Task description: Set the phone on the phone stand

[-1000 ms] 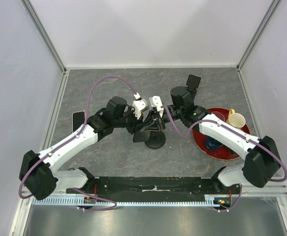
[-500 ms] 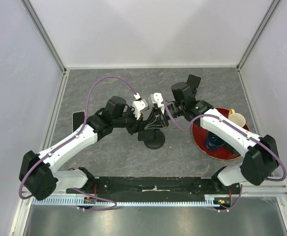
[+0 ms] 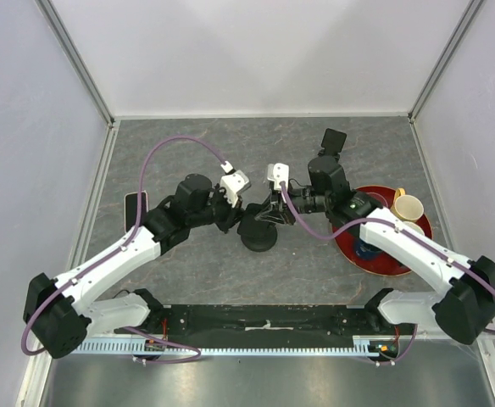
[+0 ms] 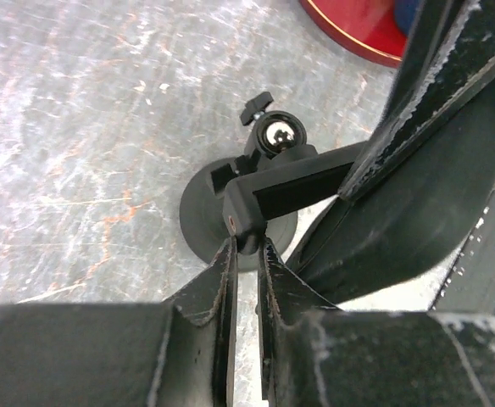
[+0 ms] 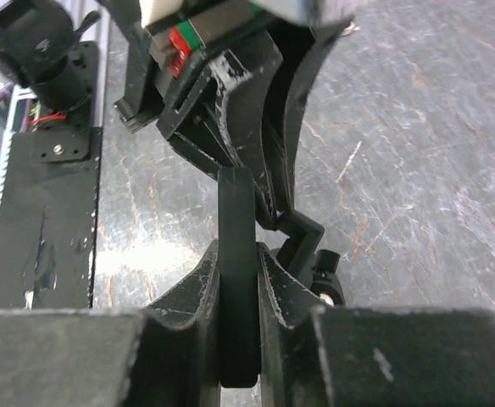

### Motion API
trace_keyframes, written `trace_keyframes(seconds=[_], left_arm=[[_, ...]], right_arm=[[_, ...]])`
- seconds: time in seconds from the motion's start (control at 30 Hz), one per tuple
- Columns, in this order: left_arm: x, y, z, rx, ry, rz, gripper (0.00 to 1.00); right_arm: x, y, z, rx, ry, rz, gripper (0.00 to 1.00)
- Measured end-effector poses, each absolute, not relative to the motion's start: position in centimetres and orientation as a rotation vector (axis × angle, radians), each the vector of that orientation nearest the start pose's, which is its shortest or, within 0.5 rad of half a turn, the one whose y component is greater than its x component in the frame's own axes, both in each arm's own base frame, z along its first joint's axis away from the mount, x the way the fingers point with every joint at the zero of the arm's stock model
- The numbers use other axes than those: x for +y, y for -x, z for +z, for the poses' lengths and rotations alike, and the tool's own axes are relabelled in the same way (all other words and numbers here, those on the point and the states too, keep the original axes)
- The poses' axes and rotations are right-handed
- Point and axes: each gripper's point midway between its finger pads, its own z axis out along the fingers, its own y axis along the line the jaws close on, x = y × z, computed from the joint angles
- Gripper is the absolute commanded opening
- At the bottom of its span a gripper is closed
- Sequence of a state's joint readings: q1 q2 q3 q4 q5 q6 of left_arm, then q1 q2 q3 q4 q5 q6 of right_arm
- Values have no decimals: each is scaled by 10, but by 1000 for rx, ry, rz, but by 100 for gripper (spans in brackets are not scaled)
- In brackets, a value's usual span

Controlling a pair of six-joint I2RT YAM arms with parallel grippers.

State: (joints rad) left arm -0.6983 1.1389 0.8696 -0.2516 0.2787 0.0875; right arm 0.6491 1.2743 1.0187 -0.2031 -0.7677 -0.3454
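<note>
left fingers (image 4: 218, 288) narrow, pinching bracket of black round-based phone stand (image 4: 269, 182); mid grey marbled worktop (image 3: 188, 153) | right fingers (image 5: 198, 288) clamped on stand's thin black plate (image 5: 237, 254), edge-on

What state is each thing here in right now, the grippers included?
phone stand: standing on its base, gripped from both sides.
phone: lying flat on the table, not on the stand.
left gripper: shut on the stand's bracket.
right gripper: shut on the stand's thin plate.
cup: on the red plate, not held.
</note>
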Motion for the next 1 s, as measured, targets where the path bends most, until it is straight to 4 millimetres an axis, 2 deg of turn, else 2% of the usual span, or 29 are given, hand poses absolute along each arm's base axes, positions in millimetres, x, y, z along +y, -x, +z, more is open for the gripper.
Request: trace_keyframes(seconds=[0.13, 0.33, 0.47, 0.6, 0.73, 0.87, 0.9, 1.0], left_arm=[[-248, -251, 199, 1889, -876, -569, 2], [-205, -278, 219, 1883, -658, -344, 2], [-198, -280, 221, 1879, -628, -310, 2], [-204, -276, 220, 1877, -656, -349, 2], [-218, -267, 217, 1875, -719, -440, 7], [-220, -264, 213, 1887, -739, -469, 22], [-220, -264, 213, 1889, -735, -473, 28], [-215, -267, 217, 1893, -697, -488, 37]], right_arm=[[314, -231, 238, 1557, 1240, 879, 0], [314, -253, 229, 1783, 950, 586, 0], [315, -256, 225, 1842, 834, 481, 0], [319, -249, 218, 1863, 855, 511, 0], [330, -238, 215, 1824, 986, 608, 0], [338, -230, 217, 1775, 1111, 753, 0], [339, -231, 219, 1767, 1129, 791, 0], [343, -244, 230, 1736, 1161, 887, 0]])
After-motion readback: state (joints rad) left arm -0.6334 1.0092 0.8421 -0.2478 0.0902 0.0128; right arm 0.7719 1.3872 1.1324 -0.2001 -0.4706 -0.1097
